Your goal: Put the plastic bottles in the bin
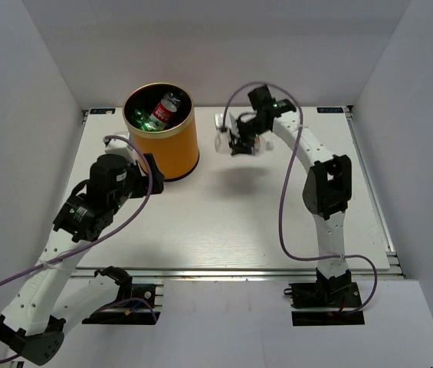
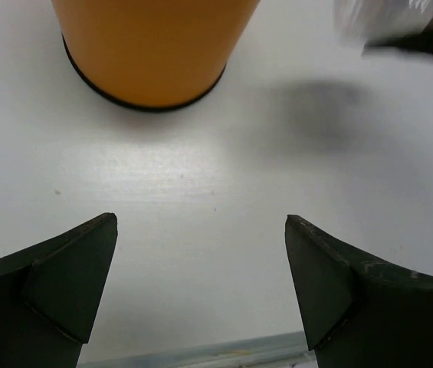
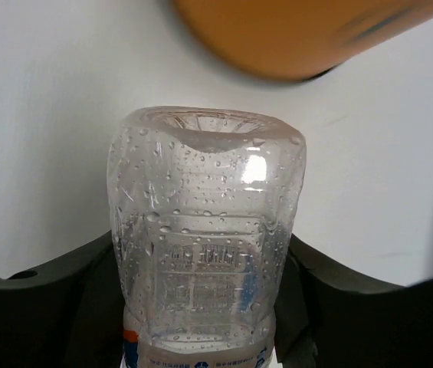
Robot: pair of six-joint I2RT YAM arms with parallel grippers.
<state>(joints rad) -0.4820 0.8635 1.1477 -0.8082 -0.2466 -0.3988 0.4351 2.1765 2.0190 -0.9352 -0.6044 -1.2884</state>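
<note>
A clear plastic bottle (image 3: 205, 222) with a blue-white label sits bottom-outward between the fingers of my right gripper (image 3: 205, 307), which is shut on it. From above, that gripper (image 1: 233, 136) hangs over the table with the bottle (image 1: 223, 127), just right of the orange bin (image 1: 172, 146). Inside the bin lie a green bottle (image 1: 144, 120) and a red-labelled bottle (image 1: 169, 108). My left gripper (image 1: 144, 164) stands open and empty at the bin's near left side. The left wrist view shows its jaws (image 2: 201, 238) wide apart over bare table, with the bin's base (image 2: 155, 54) ahead.
The white table (image 1: 231, 222) ends in a metal edge at the front. White walls close in the back and both sides. The right gripper's shadow (image 2: 319, 103) falls on the table beside the bin.
</note>
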